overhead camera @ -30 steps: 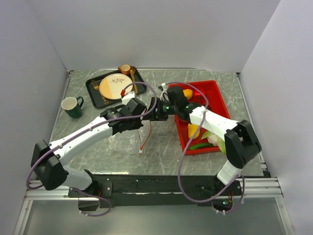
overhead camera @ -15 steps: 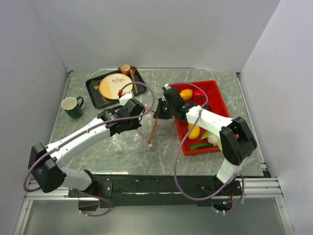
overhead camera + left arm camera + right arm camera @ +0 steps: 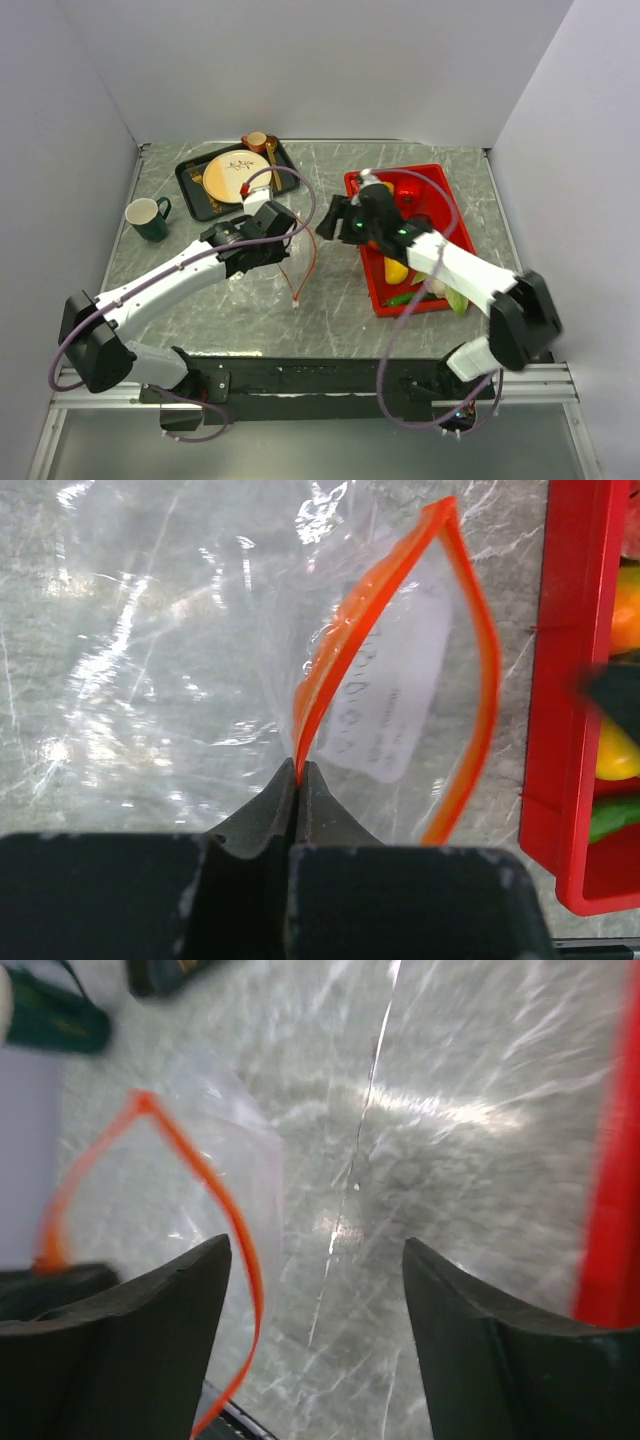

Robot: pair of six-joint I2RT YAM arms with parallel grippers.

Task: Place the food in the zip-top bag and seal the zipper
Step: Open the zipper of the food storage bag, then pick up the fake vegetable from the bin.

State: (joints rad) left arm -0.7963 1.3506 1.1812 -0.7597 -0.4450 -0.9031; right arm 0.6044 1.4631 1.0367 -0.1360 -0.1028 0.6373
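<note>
1. Left wrist view: the left hand [image 3: 297, 780] is clenched on the thin orange-red zipper strip [image 3: 482, 680] of the clear crinkly plastic zip-top bag [image 3: 150, 680]. The bag spreads over the grey marbled tabletop [image 3: 500, 540] ahead of that hand. The mouth gapes in a loop toward the red rectangular plastic tray [image 3: 575, 680] on the hand's right, where the small toy food [image 3: 615, 755] sits, none bagged yet. I'd hold that pinch steady and slightly raised so the loop doesn't flop shut.
2. Right wrist view: the right hand [image 3: 315, 1260] is released, with nothing between its fingers. The bag mouth is off to its left and the tray wall to its right. Best bet is to grab a piece close to that wall and lift it clear over the rim.
3. Top view: a dark green mug [image 3: 150, 218] and a black tray [image 3: 195, 190] with a round beige plate [image 3: 237, 175] sit beyond the left hand. Neither looks like it's in the way.
</note>
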